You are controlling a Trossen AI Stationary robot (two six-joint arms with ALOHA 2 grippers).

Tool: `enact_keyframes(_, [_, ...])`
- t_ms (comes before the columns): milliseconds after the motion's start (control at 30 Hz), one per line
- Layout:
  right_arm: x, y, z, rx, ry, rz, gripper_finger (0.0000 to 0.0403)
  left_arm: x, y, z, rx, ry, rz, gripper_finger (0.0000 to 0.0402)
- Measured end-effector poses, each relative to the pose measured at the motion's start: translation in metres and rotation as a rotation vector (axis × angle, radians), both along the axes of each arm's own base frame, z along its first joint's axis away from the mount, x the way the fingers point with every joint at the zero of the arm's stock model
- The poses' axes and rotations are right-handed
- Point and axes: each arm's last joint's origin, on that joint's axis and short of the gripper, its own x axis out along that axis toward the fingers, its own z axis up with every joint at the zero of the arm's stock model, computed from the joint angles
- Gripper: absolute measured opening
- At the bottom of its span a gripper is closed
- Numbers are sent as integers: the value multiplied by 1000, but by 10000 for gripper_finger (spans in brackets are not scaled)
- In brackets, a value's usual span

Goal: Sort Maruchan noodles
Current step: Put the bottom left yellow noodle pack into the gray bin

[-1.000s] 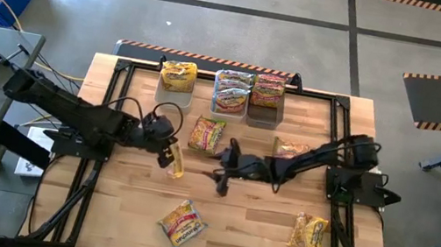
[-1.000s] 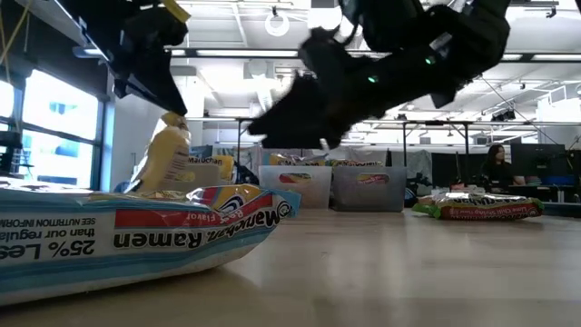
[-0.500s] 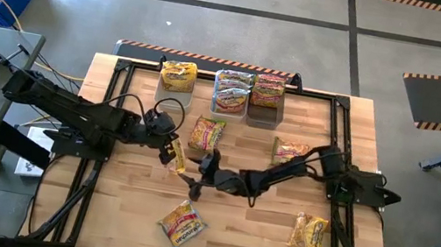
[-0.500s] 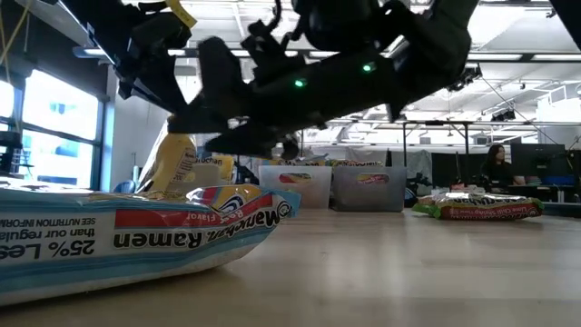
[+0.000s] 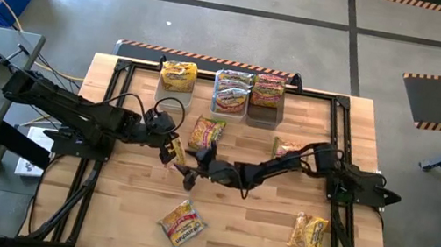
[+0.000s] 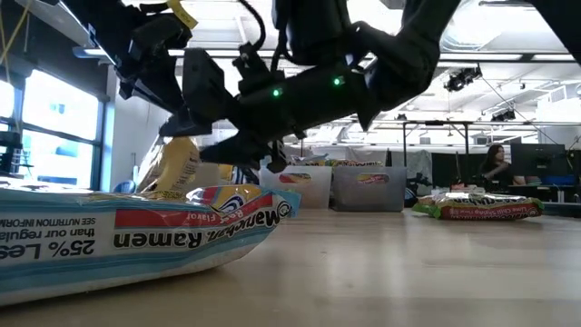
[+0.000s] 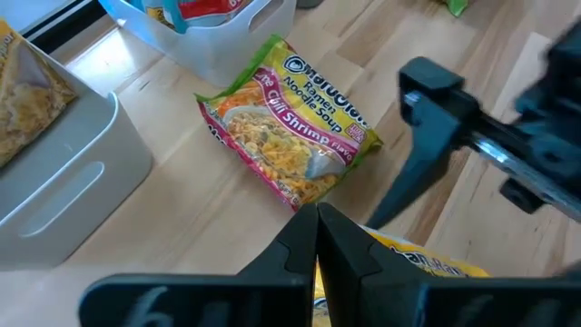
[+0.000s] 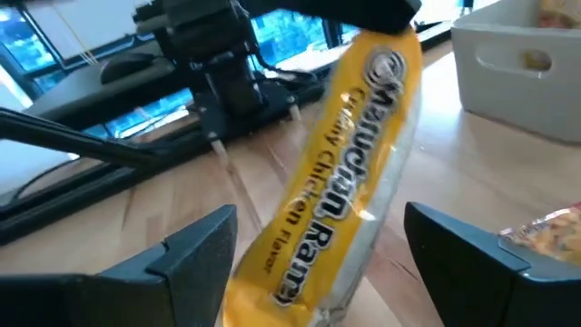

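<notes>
Yellow noodle packet (image 5: 177, 154) hanging off table, pinched at top by left gripper (image 5: 171, 147), fingers squeezing shut on it. Sitting near table middle, just beside pink-green packet (image 5: 206, 134). Right gripper (image 5: 192, 165) reaching in with fingers (image 8: 191, 259) spread wide on both sides of yellow packet, not gripping. Lying loose near front edge: two more packets (image 5: 181, 224) (image 5: 308, 234). Resting in bins (image 5: 231, 95) at back edge: other packets.
</notes>
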Motion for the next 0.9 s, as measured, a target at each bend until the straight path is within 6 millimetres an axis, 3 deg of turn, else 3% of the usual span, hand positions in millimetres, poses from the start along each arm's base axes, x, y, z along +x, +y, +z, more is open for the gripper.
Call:
enact_keyframes(333, [0, -1, -2, 8, 10, 26, 300, 0, 0, 0, 5, -7, 6, 0])
enact_keyframes(533, [5, 1, -28, 46, -19, 39, 300, 1, 0, 1, 5, -9, 6, 0])
enact_keyframes(633, [10, 0, -30, 43, -36, 41, 294, 1, 0, 1, 5, -10, 6, 0])
enact_keyframes(767, [14, 0, -28, 25, -42, 63, 263, 1, 0, 1, 10, -10, 2, 0])
enact_keyframes(900, [14, 0, -26, -8, -47, 64, 204, 1, 1, 1, 20, -11, 11, 0])
